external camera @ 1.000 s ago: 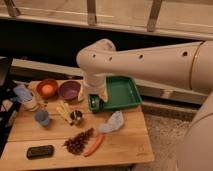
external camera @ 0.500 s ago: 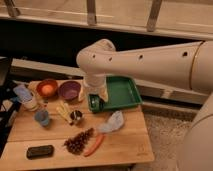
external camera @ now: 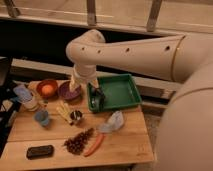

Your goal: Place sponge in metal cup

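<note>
Camera view: pincer [external camera: 97, 98] over grn tray [external camera: 121, 91].

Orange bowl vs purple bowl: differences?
Colour: orange bowl is orange, purple bowl purple. Contents: orange bowl holds a round orange thing; purple bowl looks empty. Position: purple bowl sits nearer the green tray, where the claw hangs open at its left edge. Shared: round, similar size, side by side.
</note>
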Motion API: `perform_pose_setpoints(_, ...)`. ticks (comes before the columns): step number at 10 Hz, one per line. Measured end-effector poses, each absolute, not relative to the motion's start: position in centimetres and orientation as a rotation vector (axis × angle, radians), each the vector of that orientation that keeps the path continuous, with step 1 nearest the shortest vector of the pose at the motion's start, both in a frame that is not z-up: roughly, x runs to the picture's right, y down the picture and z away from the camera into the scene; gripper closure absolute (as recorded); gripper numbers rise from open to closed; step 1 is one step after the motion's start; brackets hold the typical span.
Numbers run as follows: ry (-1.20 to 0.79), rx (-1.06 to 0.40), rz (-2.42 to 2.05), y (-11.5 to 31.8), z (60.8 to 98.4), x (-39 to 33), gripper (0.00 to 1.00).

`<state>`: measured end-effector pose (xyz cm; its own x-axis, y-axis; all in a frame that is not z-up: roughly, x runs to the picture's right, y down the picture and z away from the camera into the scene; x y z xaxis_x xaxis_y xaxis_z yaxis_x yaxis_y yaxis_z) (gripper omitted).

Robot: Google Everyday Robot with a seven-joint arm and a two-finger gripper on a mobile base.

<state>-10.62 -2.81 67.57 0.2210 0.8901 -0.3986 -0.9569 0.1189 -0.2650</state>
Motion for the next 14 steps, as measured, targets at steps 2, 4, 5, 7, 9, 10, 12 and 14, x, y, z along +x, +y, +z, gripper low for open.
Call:
perform_pose_setpoints(2, 0.098, -0.54, 1.288, -4.4, 68.5, -14.3, 0.26)
perform_pose_setpoints(4, 0.027, -0.574, 1.21, -5.8, 69.5, -19.1, 0.26)
perform_pose_setpoints(5, -0.011, -0.596, 1.183, -6.1, 70.0, -21.1, 0.26)
perform_pose_setpoints(7, -0.041, -0.613, 1.168, -6.2, 70.6, -23.0, 0.26)
perform_pose_setpoints(9, -0.04, -0.611, 1.172, -6.3, 70.7, -22.7, 0.26)
perform_pose_setpoints(10, -0.04, -0.612, 1.169, -6.2, 70.6, -22.9, 0.26)
perform_pose_setpoints(12, -0.045, -0.613, 1.17, -6.2, 70.7, -22.9, 0.26)
perform_pose_setpoints(14, -0.084, -0.64, 1.161, -6.2, 71.9, -23.9, 0.26)
